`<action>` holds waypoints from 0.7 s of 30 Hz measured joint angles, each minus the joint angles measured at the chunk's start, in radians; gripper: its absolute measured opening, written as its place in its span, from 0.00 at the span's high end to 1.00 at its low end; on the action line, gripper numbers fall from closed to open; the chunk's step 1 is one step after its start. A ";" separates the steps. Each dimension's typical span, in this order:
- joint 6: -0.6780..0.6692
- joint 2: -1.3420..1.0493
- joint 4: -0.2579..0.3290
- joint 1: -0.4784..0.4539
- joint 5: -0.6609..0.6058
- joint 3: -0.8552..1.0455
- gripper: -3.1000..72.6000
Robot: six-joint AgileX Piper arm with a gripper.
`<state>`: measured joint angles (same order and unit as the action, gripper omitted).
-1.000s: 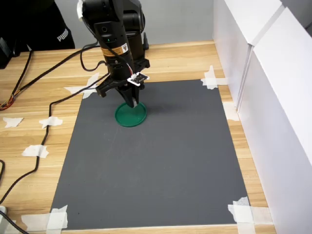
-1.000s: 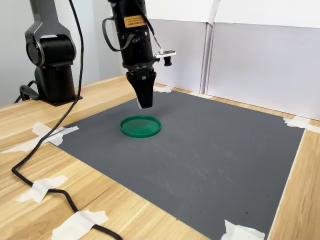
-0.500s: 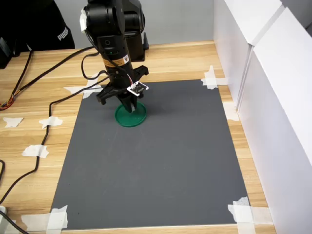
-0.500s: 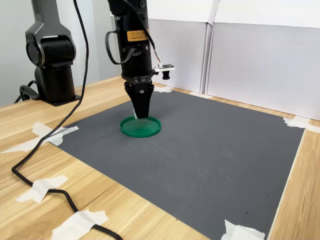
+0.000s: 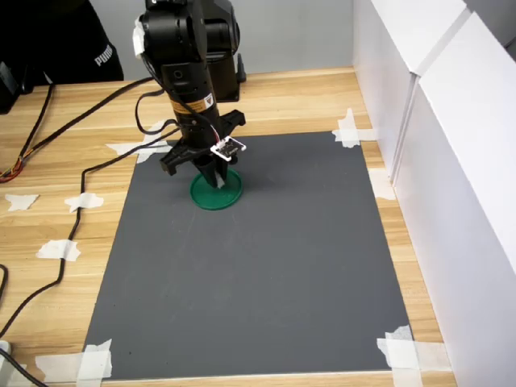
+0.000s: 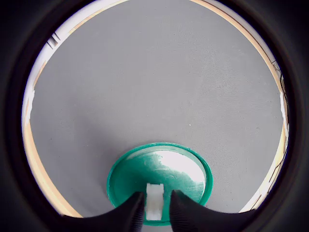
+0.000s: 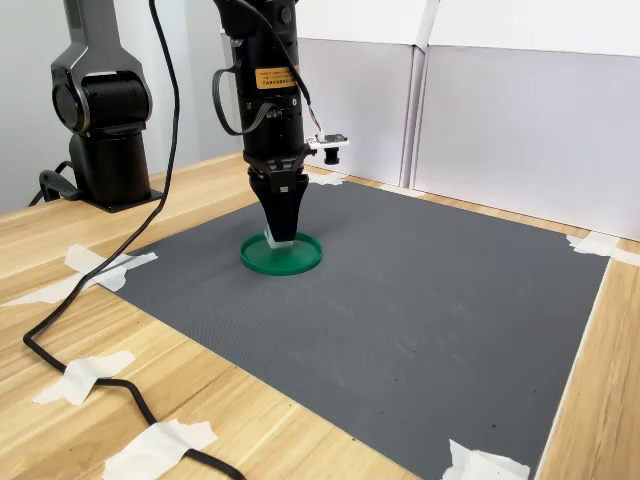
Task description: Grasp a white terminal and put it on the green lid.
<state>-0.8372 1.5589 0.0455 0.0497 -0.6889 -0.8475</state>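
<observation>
The green lid (image 5: 231, 194) lies on the grey mat's far left part in the first exterior view, and shows as a round disc (image 7: 303, 259) in the second exterior view. My gripper (image 5: 216, 183) points straight down over it, fingertips at or just above the lid's surface (image 7: 282, 238). In the wrist view the white terminal (image 6: 154, 200) sits loose between the two dark fingers, over the lid (image 6: 166, 166). The gripper (image 6: 154, 209) is opening around the terminal.
The grey mat (image 5: 266, 266) is taped at its corners to a wooden table. White panels (image 5: 435, 145) wall off the first exterior view's right. Black cables (image 5: 72, 218) run across the wood. A black arm base (image 7: 100, 120) stands at the second exterior view's left.
The gripper has come down with the terminal from above the lid until its fingertips reach the lid's surface. The lid has not moved.
</observation>
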 joint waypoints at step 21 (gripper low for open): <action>0.160 -0.412 0.015 -0.018 -0.021 0.002 0.75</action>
<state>-0.6770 1.1470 0.0605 0.0314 -0.7102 -0.8457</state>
